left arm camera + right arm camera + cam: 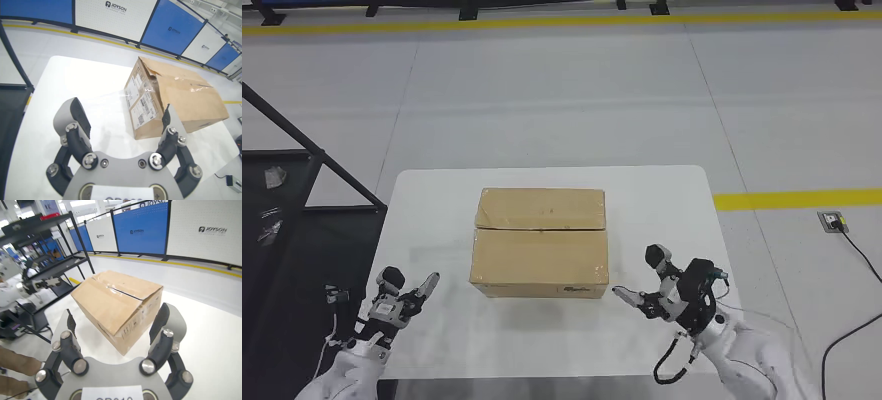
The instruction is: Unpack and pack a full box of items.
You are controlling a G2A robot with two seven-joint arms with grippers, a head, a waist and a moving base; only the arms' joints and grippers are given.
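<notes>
Brown cardboard box at the middle of the white table, flaps closed, tape along the top seam. Left gripper by the near edge, left of the box, spread wide, empty. Right gripper opposite, near the box's right corner, likewise spread, grasping nothing.

Light grey glossy floor. Yellow tape line along the far side, another yellow strip right of the white table. Fence behind the tape: alternating blue panels and white perforated panels in black frames. Black metal shelf rack left of the table. Floor socket box with black cable on the right. Lighting bright, glare on the tabletop.
</notes>
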